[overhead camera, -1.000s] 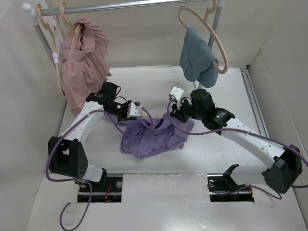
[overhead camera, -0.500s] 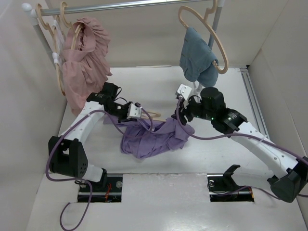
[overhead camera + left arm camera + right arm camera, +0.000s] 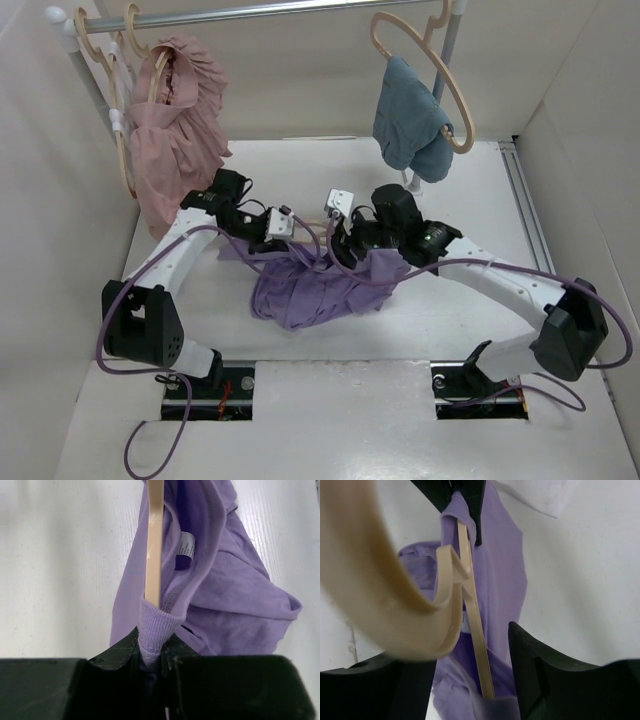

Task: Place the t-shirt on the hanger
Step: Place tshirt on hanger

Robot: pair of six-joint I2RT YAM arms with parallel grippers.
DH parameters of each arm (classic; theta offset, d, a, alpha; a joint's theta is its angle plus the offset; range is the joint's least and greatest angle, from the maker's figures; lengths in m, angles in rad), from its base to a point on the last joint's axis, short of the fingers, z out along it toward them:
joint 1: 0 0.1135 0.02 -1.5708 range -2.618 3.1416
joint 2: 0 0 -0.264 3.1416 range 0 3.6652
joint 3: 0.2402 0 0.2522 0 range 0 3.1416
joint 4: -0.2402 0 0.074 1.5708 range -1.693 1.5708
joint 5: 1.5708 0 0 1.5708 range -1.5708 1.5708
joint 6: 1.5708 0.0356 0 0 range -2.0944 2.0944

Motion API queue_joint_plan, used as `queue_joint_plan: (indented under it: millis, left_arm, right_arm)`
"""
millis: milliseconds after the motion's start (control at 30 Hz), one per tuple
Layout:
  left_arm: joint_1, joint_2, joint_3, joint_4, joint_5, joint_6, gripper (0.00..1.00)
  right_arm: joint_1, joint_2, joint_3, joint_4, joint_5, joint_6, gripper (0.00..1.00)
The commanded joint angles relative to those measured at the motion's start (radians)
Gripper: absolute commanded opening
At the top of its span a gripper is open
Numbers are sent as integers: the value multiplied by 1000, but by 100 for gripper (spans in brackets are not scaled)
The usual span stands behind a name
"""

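Observation:
The lavender t-shirt (image 3: 318, 288) lies bunched on the table between my two arms. My left gripper (image 3: 280, 236) is shut on its ribbed collar (image 3: 154, 625). The pale wooden hanger (image 3: 154, 545) has its thin bar running into that collar, right at the left jaws. In the right wrist view the hanger's hook (image 3: 380, 585) looms close and blurred, and its bar (image 3: 476, 630) runs down into the purple cloth (image 3: 507, 565). My right gripper (image 3: 336, 243) is open, its fingers (image 3: 545, 675) apart on either side of the bar, facing the left gripper.
A dusty-pink garment (image 3: 175, 135) hangs on a hanger at the back left. A blue-grey garment (image 3: 408, 125) hangs on another at the back right, both from the rail (image 3: 260, 12). Bare hangers (image 3: 100, 55) hang at the rail's left end. White walls close both sides.
My right gripper rose off the shirt's right side, then swung left and down to the hanger beside the left gripper. The left gripper has kept its hold and hardly moved.

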State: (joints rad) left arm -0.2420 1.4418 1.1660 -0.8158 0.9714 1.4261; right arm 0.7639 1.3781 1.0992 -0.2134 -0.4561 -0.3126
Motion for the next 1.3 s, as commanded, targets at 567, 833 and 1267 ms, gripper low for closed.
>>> queue_joint_plan:
  millis: [567, 833, 1267]
  left_arm:
    - [66, 40, 87, 43, 21, -130, 29]
    - [75, 49, 121, 95, 12, -184, 44]
    - [29, -155, 21, 855, -463, -995, 100]
  right_arm:
    - [-51, -106, -84, 157, -65, 116, 0]
    - [-61, -146, -50, 79, -27, 147, 0]
    - [-83, 27, 603, -550, 376, 207, 0]
